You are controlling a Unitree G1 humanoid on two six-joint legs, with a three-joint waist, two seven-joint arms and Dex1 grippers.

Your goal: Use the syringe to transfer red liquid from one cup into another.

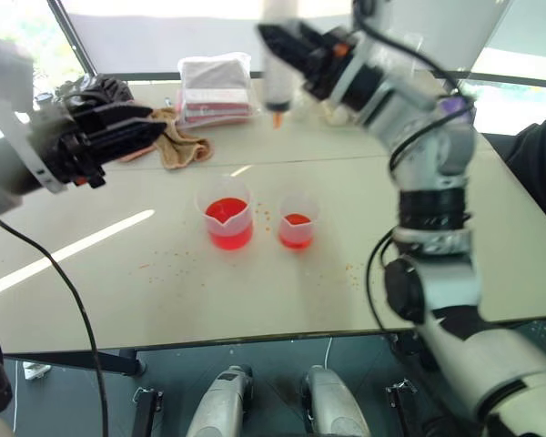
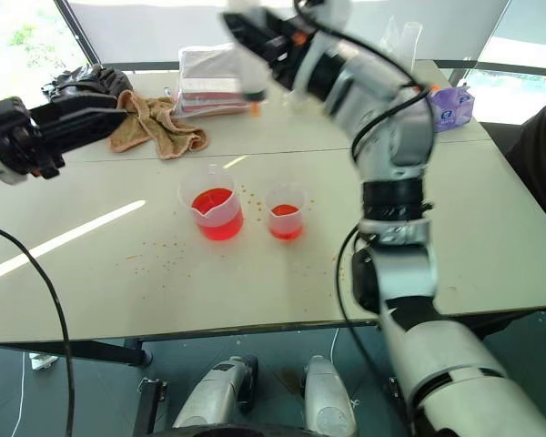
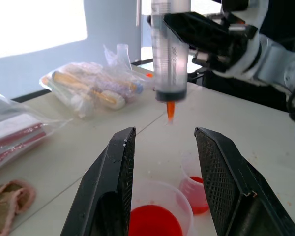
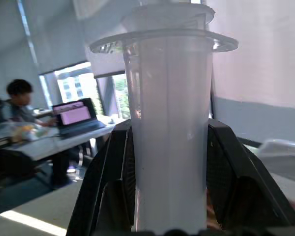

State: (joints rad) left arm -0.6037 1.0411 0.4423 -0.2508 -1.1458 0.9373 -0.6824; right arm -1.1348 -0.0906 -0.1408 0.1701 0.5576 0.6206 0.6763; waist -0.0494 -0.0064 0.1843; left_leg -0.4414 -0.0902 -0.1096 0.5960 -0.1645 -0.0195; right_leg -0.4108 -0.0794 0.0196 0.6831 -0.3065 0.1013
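The syringe (image 1: 278,68) hangs high above the worktop (image 1: 164,282), behind the two cups, its long axis upright and its orange tip pointing down; the right gripper (image 1: 287,50) has its jaws clamped round the barrel; the left gripper (image 1: 132,132) waits to the side, jaws parted and empty. The barrel looks clear, so the draw seems not yet done; next, lower the tip into the spouted beaker (image 1: 227,218) of red liquid (image 1: 227,214), beside the smaller cup (image 1: 298,221).

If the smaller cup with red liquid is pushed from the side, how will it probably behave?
The smaller cup looks like thin clear plastic, so probably light and easy to slide. It is narrow with little red liquid, so it may tip and spill. The table looks smooth, giving little grip.
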